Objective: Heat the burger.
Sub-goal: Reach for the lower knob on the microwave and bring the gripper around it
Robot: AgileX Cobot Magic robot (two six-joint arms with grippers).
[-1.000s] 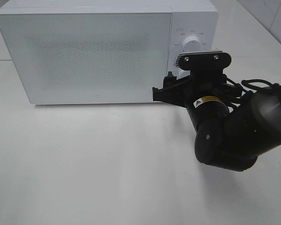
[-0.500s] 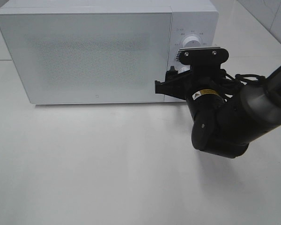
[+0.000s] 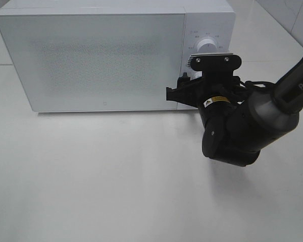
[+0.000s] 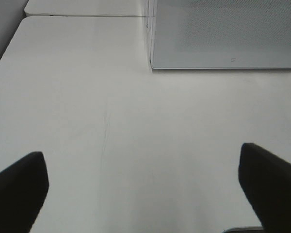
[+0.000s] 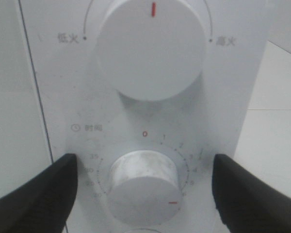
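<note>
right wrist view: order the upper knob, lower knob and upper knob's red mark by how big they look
Largest: upper knob, though partly out of frame.
Then: lower knob.
Smallest: red mark on the upper knob.

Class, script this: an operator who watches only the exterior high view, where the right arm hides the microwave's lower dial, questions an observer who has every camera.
Operator: Where is the lower dial set?
Observer: In the right wrist view, the timer dial's red mark sits around the 5 or just beyond, well off 0.
Operator: Is the right claw gripping it?
Observer: No. The right claw is open, with one finger on each side of the dial, neither touching it.
</note>
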